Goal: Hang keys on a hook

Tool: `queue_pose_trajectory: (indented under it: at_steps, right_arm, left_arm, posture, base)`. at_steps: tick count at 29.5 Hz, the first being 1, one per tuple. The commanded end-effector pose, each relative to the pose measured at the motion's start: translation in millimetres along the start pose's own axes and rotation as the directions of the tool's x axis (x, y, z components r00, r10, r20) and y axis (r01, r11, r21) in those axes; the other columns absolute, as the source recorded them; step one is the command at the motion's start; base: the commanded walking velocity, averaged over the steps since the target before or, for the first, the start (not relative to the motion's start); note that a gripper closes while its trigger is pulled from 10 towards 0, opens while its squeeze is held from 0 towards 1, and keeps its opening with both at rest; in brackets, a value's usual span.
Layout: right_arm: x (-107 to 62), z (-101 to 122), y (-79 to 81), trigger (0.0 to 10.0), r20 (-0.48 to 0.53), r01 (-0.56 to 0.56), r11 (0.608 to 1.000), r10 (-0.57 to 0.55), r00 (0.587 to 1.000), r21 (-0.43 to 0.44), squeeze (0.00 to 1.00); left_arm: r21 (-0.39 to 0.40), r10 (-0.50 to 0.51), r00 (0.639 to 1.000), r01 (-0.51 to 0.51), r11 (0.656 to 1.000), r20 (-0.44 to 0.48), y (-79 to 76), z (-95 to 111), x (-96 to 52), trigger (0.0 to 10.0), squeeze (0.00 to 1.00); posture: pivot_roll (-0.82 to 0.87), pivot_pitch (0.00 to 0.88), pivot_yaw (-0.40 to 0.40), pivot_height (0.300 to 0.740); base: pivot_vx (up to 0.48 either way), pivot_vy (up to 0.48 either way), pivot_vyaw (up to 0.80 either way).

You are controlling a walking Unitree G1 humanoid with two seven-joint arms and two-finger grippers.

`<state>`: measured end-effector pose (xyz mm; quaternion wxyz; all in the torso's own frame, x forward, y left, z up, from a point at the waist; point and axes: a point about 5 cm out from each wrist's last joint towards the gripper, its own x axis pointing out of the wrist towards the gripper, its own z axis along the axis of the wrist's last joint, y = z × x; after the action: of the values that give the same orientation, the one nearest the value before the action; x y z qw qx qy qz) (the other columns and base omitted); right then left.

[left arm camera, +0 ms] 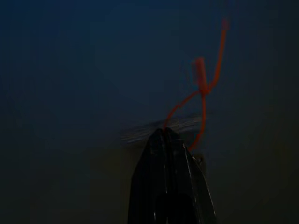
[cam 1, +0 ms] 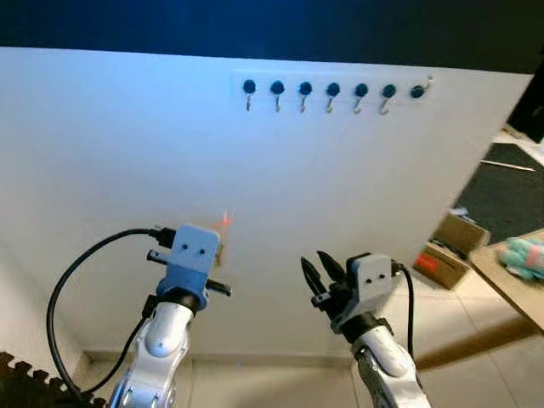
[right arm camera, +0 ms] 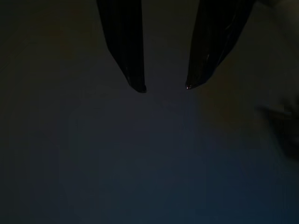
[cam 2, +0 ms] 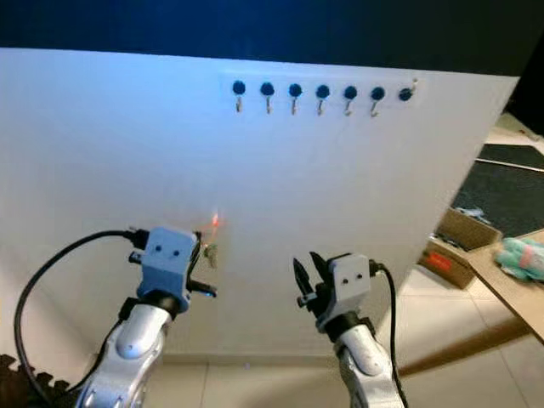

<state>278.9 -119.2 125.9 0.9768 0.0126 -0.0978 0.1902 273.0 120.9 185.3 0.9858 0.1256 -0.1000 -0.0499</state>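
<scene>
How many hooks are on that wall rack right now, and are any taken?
7 hooks, in one row on the white rack high on the wall. All look bare; the rightmost is at the panel's edge.

The keys point(cam 2: 211, 252) held by the left gripper point(left arm camera: 164, 133) are mostly hidden behind it (only an orange cord point(left arm camera: 205, 88) shows).
</scene>
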Motion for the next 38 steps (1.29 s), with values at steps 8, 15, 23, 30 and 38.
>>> queue_pose_trajectory:
  at_steps: [8, 15, 23, 30, 38]
  right_arm:
    - [-0.5, -1.2, -0.4, 10.0, -0.007, 0.006, 1.000, -0.006, 1.000, 0.003, 0.00]
    - [-0.7, -2.1, 0.1, 10.0, -0.005, 0.018, 1.000, -0.018, 1.000, 0.006, 0.00]
    - [3.3, -1.3, 3.2, 10.0, 0.005, 0.016, 1.000, -0.016, 1.000, 0.013, 0.00]
    - [2.2, -0.5, 3.9, 10.0, 0.008, 0.020, 1.000, -0.020, 1.000, 0.013, 0.00]
    - [-0.9, -0.8, 3.6, 10.0, 0.004, 0.026, 1.000, -0.026, 1.000, 0.011, 0.00]
  left_arm:
    - [0.357, 0.040, 0.977, -0.116, 0.927, 0.211, 17.7, 44.6, 35.3, 10.0, 0.00]
    - [0.430, 0.110, 0.955, -0.225, 0.874, 0.275, 46.6, 72.3, 55.5, 10.0, 0.00]
    - [0.454, 0.137, 0.957, -0.245, 0.857, 0.256, 56.6, 84.6, 83.2, 10.0, 0.00]
    - [0.353, 0.127, 0.981, -0.173, 0.920, 0.149, 63.5, 80.7, 105.9, 10.0, 0.00]
    - [0.275, 0.097, 0.986, -0.131, 0.952, 0.135, 69.8, 89.9, 118.6, 10.0, 0.00]
  posture:
    - [0.07, 0.089, -0.008, 0.740]
    - [0.07, 0.083, 0.004, 0.740]
    - [0.07, 0.084, 0.010, 0.740]
    - [0.05, 0.096, 0.018, 0.740]
    - [0.04, 0.103, 0.020, 0.740]
  base:
    - [0.000, 0.000, 0.00]
    - [0.000, 0.000, 0.00]
    - [0.000, 0.000, 0.00]
    - [0.000, 0.000, 0.00]
    - [0.000, 0.000, 0.00]
